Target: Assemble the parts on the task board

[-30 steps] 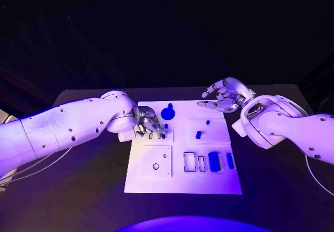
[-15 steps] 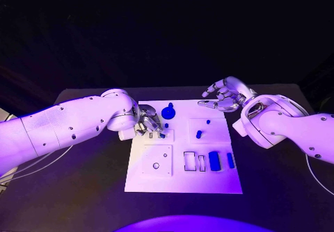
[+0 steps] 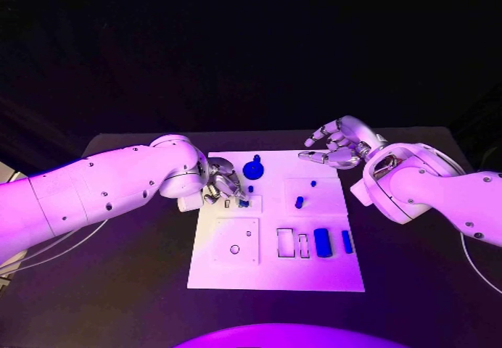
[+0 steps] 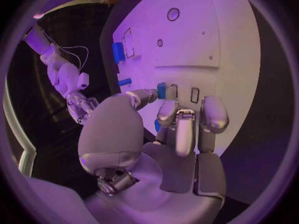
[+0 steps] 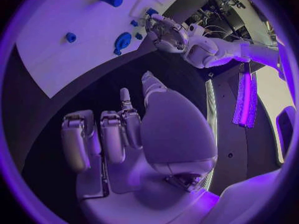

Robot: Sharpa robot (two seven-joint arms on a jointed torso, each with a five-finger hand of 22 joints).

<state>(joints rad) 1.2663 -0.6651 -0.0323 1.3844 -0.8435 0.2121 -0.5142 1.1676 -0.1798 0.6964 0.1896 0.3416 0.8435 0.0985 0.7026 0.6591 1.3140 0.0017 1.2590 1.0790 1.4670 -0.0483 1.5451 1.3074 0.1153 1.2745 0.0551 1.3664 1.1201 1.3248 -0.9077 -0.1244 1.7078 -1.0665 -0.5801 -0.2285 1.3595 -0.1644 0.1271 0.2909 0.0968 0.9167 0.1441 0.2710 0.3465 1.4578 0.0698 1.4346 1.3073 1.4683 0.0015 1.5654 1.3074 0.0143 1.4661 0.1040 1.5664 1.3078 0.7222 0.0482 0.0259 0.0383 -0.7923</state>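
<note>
The task board (image 3: 274, 268) is lying in the middle of the black tabletop (image 3: 418, 246). The left hand (image 3: 223, 185) is hovering over the board's left edge near the far left corner, its fingers curling downward around a small blue part (image 4: 162, 90), which the left wrist view shows sitting against a fingertip beside two narrow slots; whether the hand is actually pinching it cannot be told. The right hand (image 3: 336, 148) is hanging above the board's far right corner, fingers spread and holding nothing. A round blue part (image 3: 252, 170) is resting near the far edge, two small blue pegs (image 3: 298, 202) are standing in the right middle square, and two blue blocks (image 3: 322, 242) are lying beside two empty slots toward the right edge.
</note>
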